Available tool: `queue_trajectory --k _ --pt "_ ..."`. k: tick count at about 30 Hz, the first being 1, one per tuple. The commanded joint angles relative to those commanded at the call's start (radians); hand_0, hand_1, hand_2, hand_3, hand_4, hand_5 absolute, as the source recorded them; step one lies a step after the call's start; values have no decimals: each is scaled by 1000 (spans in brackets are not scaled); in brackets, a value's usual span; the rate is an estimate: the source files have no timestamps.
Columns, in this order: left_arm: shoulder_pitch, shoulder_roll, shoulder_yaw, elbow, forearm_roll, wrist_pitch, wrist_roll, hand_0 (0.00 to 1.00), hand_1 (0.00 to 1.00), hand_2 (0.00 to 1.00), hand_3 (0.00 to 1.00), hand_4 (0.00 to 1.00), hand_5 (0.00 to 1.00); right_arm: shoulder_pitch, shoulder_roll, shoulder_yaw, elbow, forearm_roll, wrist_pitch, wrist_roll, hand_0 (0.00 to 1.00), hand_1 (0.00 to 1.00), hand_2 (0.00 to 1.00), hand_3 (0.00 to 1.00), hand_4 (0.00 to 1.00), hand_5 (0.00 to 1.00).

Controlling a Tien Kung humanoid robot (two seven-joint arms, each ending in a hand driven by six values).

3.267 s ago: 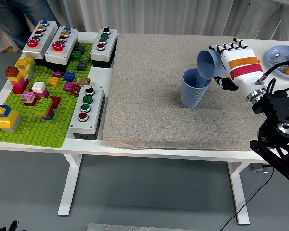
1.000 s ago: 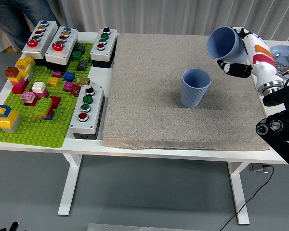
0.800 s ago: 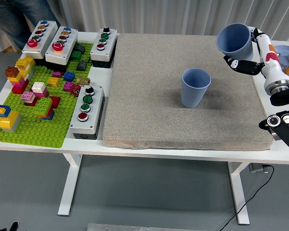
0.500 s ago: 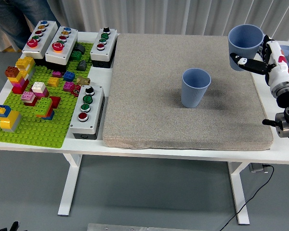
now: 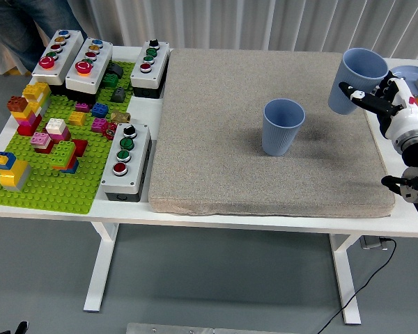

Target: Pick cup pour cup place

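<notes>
The right hand (image 5: pixel 380 97) is clasping the held blue cup (image 5: pixel 355 80) upright by its side wall, above the mat's (image 5: pixel 216 139) far right; it looks light, stiff, ribbed. The second cup (image 5: pixel 282 126) is standing mid-mat.

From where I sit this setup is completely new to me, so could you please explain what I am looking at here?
This is one picture from a camera high on a humanoid robot, looking down over its white table. The right hand, five-fingered on a black arm, comes in from the right and grips a blue cup upright above the grey mat. A second blue cup stands on the mat. To the left lie a green brick plate with coloured blocks and several button boxes. The left arm is out of view.
</notes>
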Motion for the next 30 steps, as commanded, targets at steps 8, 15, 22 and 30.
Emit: queue_trajectory --k 8,15,22,30 --pt "0 0 5 0 -2 -1 0 712 652 731 655 467 985 -43 -8 -47 -18 -37 -19 18 929 731 596 657 715 187" --pt "-2 -1 6 0 -1 -1 0 712 652 731 655 466 985 -62 12 -69 -66 -30 -10 83 924 731 594 657 712 192" --pt "-8 -2 10 0 -2 -3 0 711 652 731 655 466 985 -60 32 -68 -110 -22 -5 160 923 731 595 658 712 194" --pt "-10 -2 13 0 -2 -4 1 710 653 732 656 465 985 -64 40 -75 -151 -29 -2 187 922 732 594 656 710 193"
